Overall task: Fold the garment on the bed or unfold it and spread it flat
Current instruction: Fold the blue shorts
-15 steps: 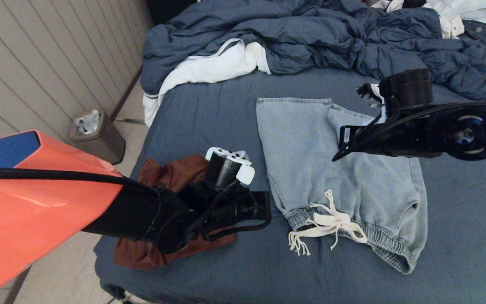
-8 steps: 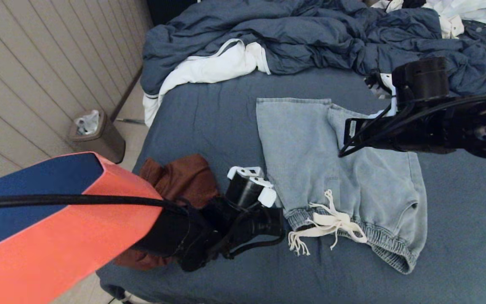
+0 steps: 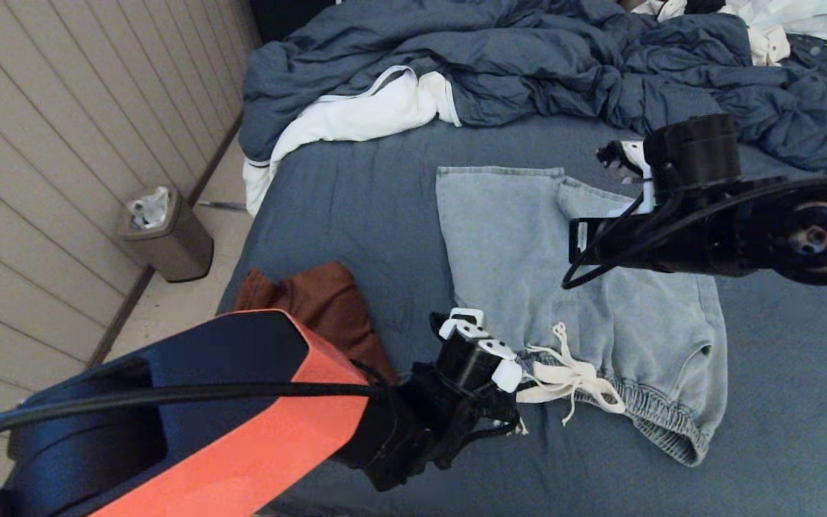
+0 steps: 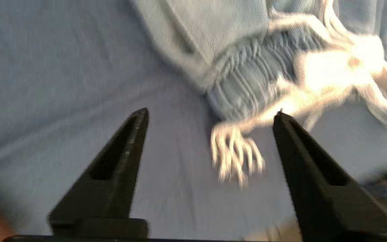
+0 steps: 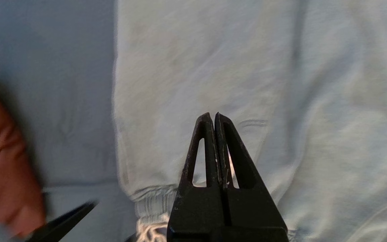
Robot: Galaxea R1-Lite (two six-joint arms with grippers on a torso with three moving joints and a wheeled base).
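Denim shorts (image 3: 578,301) lying mostly flat mid-bed (image 3: 356,208), no fold yet. Left hand (image 4: 210,116), fingers apart, closing on waistband corner beside drawstring (image 3: 564,377). Right hand (image 5: 216,116) pressed together, empty, hovering above shorts.

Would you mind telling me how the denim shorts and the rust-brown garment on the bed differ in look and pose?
The denim shorts are pale blue and lie spread nearly flat; the rust-brown garment is bunched in a heap. The shorts lie mid-bed beneath the shut right gripper, with the open left gripper at their waistband; the brown garment lies at the bed's left edge, partly hidden by the left arm. Both rest on the bed.
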